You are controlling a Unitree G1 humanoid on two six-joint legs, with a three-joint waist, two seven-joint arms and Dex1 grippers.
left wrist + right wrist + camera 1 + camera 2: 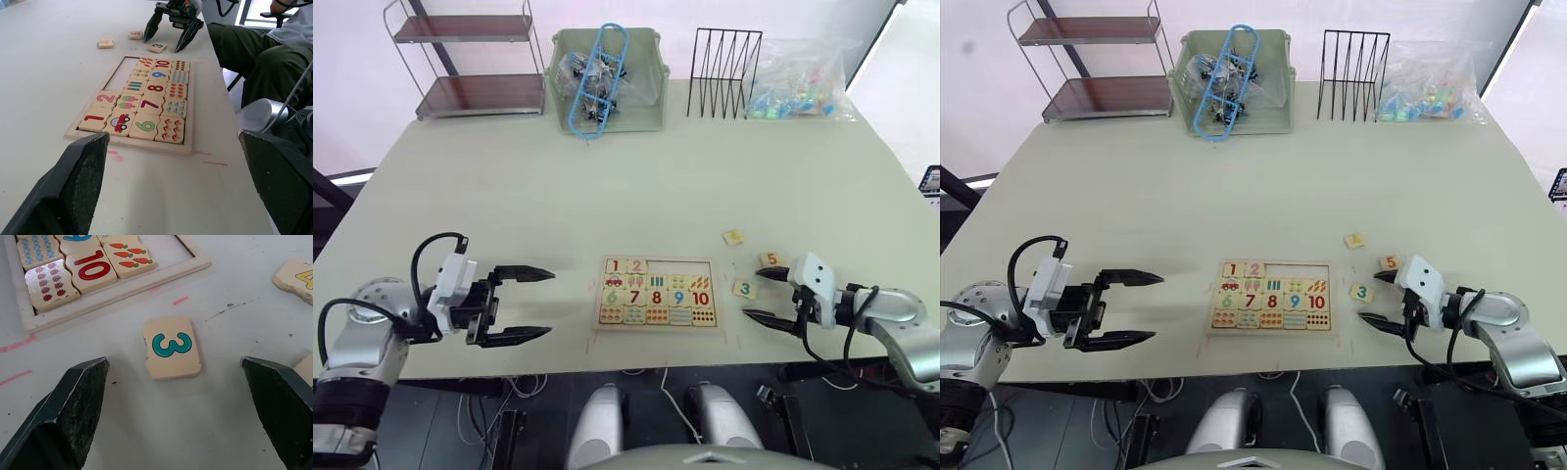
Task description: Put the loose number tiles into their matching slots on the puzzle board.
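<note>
The puzzle board (pixel 656 258) lies near the table's front edge, with tiles 1 and 2 seated in its top row and three empty slots (pixel 677 265) beside them. Three loose number tiles lie to its right: green 3 (pixel 743 289), orange 5 (pixel 770 260) and yellow 4 (pixel 733 237). My right gripper (pixel 751 294) is open and low over the table, its fingers on either side of tile 3 (pixel 171 347) without touching it. To the board's left, my left gripper (pixel 551 303) stands open and holds nothing.
Along the table's far edge stand a wire shelf rack (pixel 470 59), a green bin (pixel 607 78) with a blue item, a black wire rack (pixel 724 73) and a plastic bag (pixel 803 83). A person (pixel 259 58) sits beside the table near my right arm.
</note>
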